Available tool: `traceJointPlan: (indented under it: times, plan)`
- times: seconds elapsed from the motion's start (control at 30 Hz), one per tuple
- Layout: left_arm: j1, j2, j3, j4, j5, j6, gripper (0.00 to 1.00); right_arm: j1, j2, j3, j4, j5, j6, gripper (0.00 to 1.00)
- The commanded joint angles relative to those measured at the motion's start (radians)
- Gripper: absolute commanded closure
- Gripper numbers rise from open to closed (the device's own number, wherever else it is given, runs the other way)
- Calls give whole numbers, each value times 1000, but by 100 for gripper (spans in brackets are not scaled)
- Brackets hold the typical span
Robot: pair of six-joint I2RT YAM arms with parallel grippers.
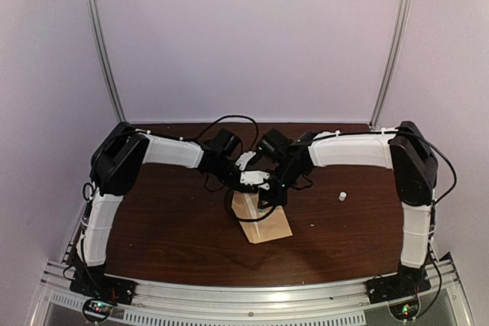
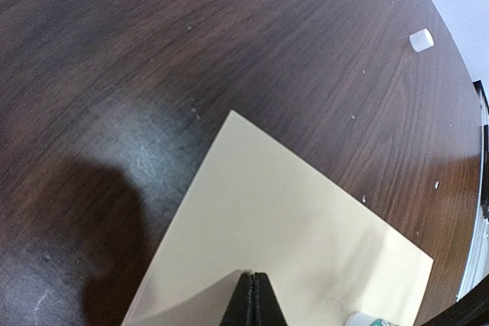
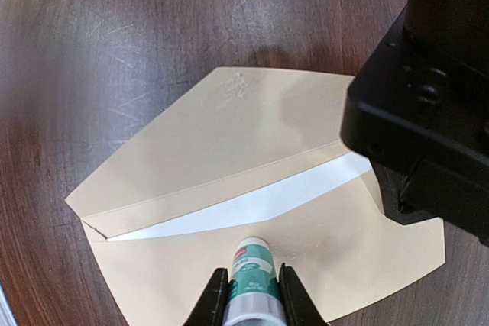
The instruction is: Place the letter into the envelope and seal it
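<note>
Lying flat on the table (image 2: 153,51), the envelope (image 3: 191,150) is smooth matte tan kraft paper with its pointed triangular flap folded open away from the right wrist camera; a small rippled patch roughens the paper near the flap's tip. Inside the open mouth a thin pale sliver of the letter (image 3: 252,204) shows, tucked in almost fully. The right gripper (image 3: 252,280) has its two dark fingers clamped on a glue stick (image 3: 250,257), a short cylinder with a teal-green wrapper and a white label carrying a red mark; its print is too small to read, and its end sits low over the envelope's body just below the mouth. The left gripper (image 2: 253,276) has its fingers pressed fully together, tips down against the envelope's surface; whether they pinch any paper cannot be told. The tabletop is dark brown wood-grain laminate, glossy, finely scratched and dotted with pale specks. A small white ribbed cap (image 2: 421,39) stands well apart to the right. Pale lilac walls (image 1: 244,36) enclose the table, with two slim metal poles (image 1: 103,43) rising behind it and a ridged aluminium rail (image 1: 252,295) along the near edge.
</note>
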Motion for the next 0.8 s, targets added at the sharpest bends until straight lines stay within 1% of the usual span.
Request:
traceJointPlan:
  times: [0.0,0.17,0.37,0.5,0.77]
  plan:
    - [-1,38,5,-37,-20,15,100,-1,8,-1,-13,91,13,100]
    - [-1,38,6,-36,-13,18,100,-25,42,39,5,118,36,100]
    - [-1,39,7,-36,-8,17,100,-50,48,50,45,141,54,100]
    - [-1,38,9,-36,2,16,100,-68,63,64,56,124,58,100]
    - [-2,38,10,-36,3,16,100,-73,106,107,25,63,62,100]
